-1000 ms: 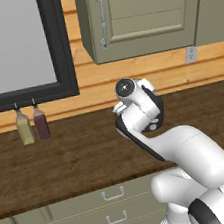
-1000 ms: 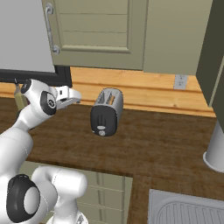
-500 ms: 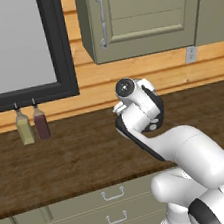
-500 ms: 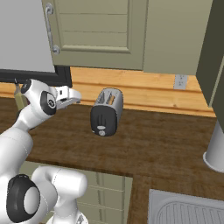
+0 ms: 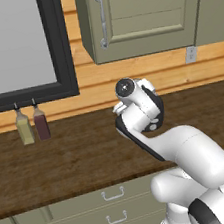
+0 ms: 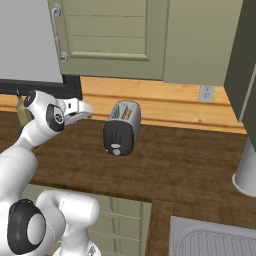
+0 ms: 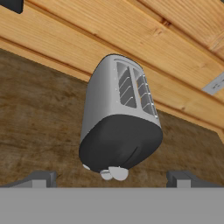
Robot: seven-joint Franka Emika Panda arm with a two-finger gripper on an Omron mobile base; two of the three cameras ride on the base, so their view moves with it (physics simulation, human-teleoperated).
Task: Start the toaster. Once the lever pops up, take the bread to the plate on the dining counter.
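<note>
Claw (image 6: 86,111) hangs open, level, just left of toaster (image 6: 121,128).

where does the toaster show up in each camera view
Left base view: hidden behind the arm, so it cannot be placed.
Right base view: toaster centre-left on the dark wood worktop, black end panel facing the camera.
Hand view: toaster at centre, black end nearest.
Shared landmark: the wall outlet, also in the hand view's upper right.

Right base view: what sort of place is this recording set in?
A rendered home kitchen, most likely. A toaster stands on a dark wood worktop, sage-green wall cabinets hang above, and a steel sink drainer sits at lower right.
</note>
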